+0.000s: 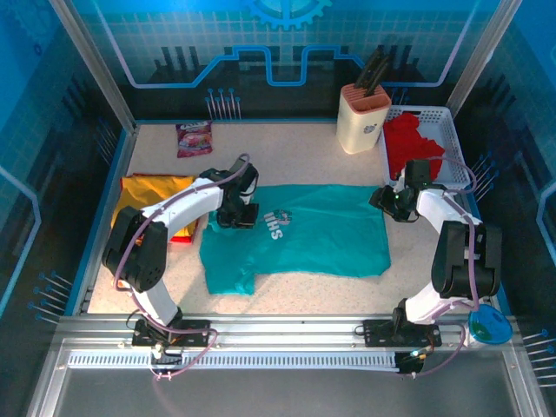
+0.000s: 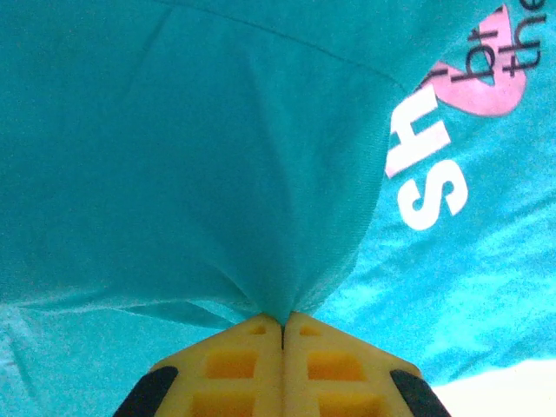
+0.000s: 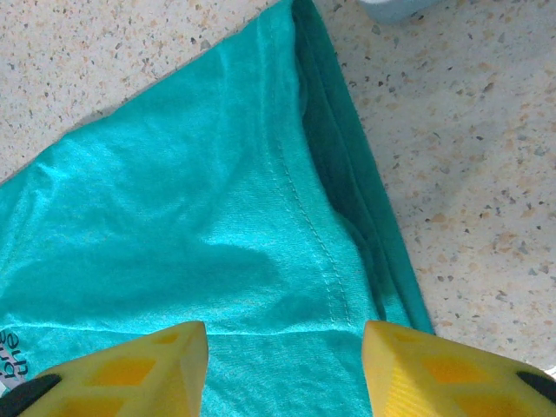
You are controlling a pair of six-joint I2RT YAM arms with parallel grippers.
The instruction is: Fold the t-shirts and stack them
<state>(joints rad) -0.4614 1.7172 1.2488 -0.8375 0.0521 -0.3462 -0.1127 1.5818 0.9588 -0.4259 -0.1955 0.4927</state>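
1. A teal t-shirt (image 1: 295, 230) lies spread on the speckled table (image 1: 347, 287) in the middle of the overhead frame; its white chest print faces up.
2. The left gripper (image 2: 282, 323) sits at the shirt's left side, near the print; its yellow fingers are pressed together on a pinched-up fold of teal cloth.
3. The right gripper (image 3: 285, 347) is over the shirt's upper right corner; its fingers stand apart, the stitched hem lying between them.
4. A yellow t-shirt (image 1: 152, 195) lies folded at the left edge; a red t-shirt (image 1: 413, 143) fills a white basket (image 1: 452, 130) at upper right.
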